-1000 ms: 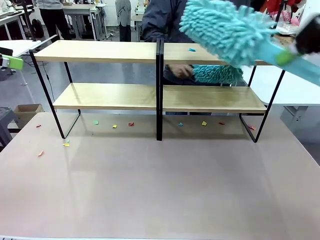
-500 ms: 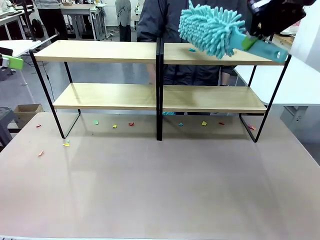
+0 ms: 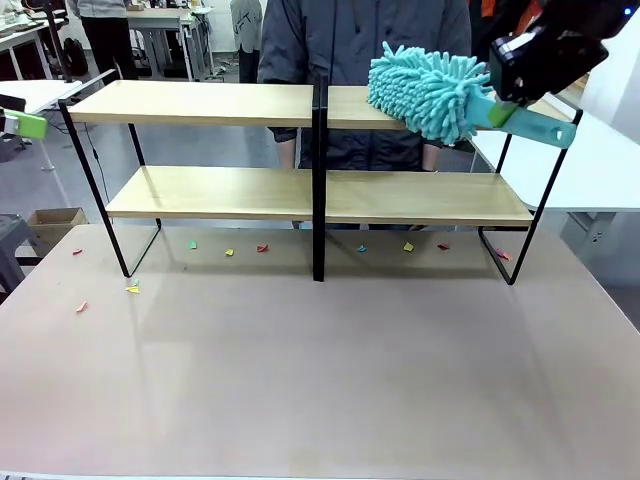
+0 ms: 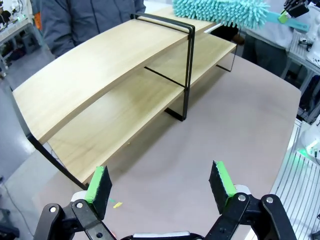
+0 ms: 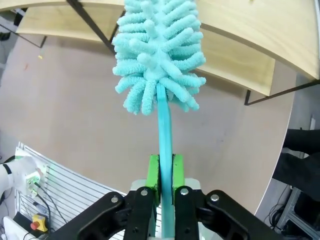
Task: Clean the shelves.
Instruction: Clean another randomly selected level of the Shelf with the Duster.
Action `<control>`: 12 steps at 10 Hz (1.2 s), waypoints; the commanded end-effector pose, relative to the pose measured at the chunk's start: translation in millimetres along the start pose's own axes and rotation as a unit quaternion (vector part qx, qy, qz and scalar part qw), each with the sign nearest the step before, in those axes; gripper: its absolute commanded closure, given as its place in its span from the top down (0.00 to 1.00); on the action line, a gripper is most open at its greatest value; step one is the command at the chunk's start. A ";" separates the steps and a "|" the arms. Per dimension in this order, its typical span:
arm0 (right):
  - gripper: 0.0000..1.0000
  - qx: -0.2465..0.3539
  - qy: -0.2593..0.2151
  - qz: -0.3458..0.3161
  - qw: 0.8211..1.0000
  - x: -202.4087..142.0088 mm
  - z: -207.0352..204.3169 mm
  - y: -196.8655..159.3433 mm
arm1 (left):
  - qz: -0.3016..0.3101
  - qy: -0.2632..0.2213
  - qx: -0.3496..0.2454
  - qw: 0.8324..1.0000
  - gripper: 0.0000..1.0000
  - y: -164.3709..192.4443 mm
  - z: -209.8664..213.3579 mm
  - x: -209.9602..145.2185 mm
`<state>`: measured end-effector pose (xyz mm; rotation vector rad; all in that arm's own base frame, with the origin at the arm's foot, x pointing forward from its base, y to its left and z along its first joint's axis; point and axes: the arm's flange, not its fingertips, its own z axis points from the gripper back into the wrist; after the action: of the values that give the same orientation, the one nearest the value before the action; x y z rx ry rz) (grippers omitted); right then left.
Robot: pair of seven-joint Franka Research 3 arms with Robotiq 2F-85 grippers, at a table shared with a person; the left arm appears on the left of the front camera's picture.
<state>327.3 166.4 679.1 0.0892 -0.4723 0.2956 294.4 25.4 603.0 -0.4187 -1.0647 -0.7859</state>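
Observation:
The shelves (image 3: 200,103) stand across the far half of the table, two light wooden boards on a black frame. A fluffy teal duster (image 3: 430,90) rests its head on the right half of the top board, just right of the central upright. My right gripper (image 3: 505,105) is shut on the duster's flat teal handle at the upper right. In the right wrist view the gripper (image 5: 165,172) clamps the handle, and the duster head (image 5: 157,55) lies over the shelves (image 5: 250,30). My left gripper (image 4: 160,182) hangs open beyond the left end of the shelves (image 4: 110,65), holding nothing.
A person in a dark jacket (image 3: 360,40) stands behind the shelves. Several small coloured paper scraps (image 3: 408,246) lie on the tabletop (image 3: 320,370) under and left of the shelves. A cardboard box (image 3: 55,225) sits on the floor at the left. A white table (image 3: 600,170) is at the right.
My right gripper has swung the duster down and back until its head lies on the top board. The person has withdrawn a hand with another teal duster from the lower board and stood up.

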 end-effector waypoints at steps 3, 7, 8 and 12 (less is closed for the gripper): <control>0.12 -0.090 0.009 -0.063 0.994 4.7 2.2 -38.3 | -0.003 -0.001 -0.003 1.000 1.00 0.2 -0.4 -0.5; 0.12 -0.204 -0.001 -0.148 0.968 -1.9 27.7 -108.3 | -0.003 -0.001 -0.003 1.000 1.00 0.2 -0.4 -0.5; 0.12 -0.123 -0.053 -0.132 0.982 -4.2 41.3 -110.7 | -0.003 -0.001 -0.003 1.000 1.00 0.2 -0.4 -0.5; 0.12 0.066 -0.038 -0.091 0.993 -15.7 49.1 -105.7 | -0.003 -0.001 -0.003 1.000 1.00 0.2 -0.4 -0.5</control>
<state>322.5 65.5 723.8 0.2020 -0.5781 0.0895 294.3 25.4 603.2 -0.4184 -1.0651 -0.7860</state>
